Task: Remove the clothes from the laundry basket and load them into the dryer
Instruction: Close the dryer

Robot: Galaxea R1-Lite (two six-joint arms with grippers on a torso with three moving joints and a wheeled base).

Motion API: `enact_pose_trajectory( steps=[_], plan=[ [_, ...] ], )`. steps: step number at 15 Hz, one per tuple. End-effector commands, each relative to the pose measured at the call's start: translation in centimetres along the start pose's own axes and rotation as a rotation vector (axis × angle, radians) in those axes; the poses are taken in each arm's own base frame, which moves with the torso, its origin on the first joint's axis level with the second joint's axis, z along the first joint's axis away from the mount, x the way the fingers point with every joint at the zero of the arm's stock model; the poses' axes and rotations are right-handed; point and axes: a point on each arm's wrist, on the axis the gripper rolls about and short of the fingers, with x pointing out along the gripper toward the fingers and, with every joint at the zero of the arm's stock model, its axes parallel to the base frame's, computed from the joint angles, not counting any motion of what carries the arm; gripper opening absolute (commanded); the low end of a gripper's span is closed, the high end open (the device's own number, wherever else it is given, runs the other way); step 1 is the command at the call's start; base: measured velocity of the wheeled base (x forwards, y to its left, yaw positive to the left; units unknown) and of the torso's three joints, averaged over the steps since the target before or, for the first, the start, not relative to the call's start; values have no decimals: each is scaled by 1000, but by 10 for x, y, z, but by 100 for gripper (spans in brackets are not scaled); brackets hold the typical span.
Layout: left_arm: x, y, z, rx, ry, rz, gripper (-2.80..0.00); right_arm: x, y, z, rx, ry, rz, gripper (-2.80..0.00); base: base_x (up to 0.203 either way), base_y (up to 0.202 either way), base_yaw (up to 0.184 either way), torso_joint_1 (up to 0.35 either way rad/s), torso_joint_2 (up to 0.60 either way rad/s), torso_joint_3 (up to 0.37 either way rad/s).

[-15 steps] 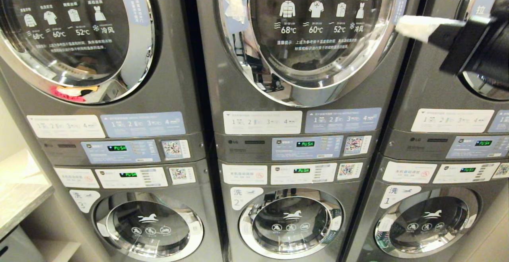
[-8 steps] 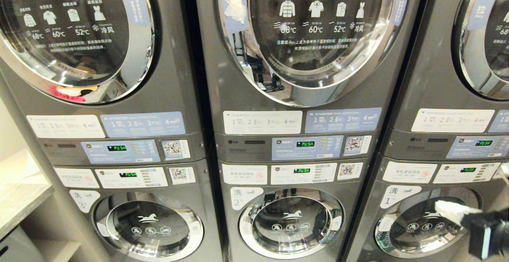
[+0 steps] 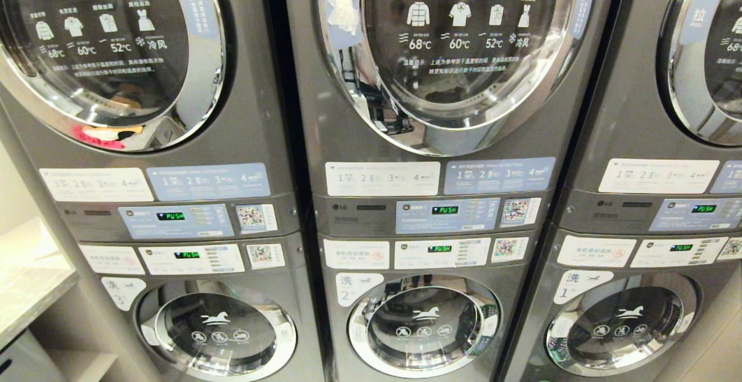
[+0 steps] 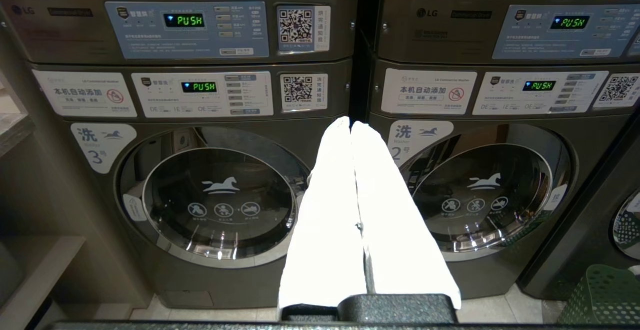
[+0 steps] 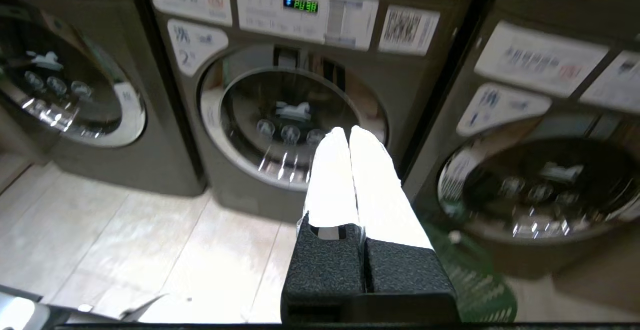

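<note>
Chrome-ringed dryer door (image 3: 458,51) at upper centre looks shut; both empty grippers, left gripper (image 4: 351,125) and right gripper (image 5: 348,132), fingers together, risk loading nothing.

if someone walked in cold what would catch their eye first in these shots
A wall of grey stacked machines fills the head view, with the big chrome-ringed middle dryer door up top, closed, and printed with white garment icons and temperatures. Green PUSH displays glow on the control panels between the dryers and the smaller washer doors below. In each wrist view, white-wrapped fingers press together: the left end effector and right end effector, both empty, with a green laundry basket on the floor.
</note>
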Motion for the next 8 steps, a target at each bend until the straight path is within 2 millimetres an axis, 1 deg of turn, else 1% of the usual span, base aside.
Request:
enact_pose_trajectory(
  steps=[1,3,5,8],
  plan=[
    [0,0,0,0,1,1,-280,-18,5,-9,-52,-182,-23,-280,0,0,0,0,0,0],
    [0,0,0,0,1,1,-280,-18,6,-11,-62,-165,-23,-280,0,0,0,0,0,0],
    [0,0,0,0,1,0,-280,-18,5,-11,-27,-162,-24,-280,0,0,0,0,0,0],
    [0,0,0,1,1,1,-280,-18,4,-12,3,-159,-71,-280,0,0,0,0,0,0]
  ],
)
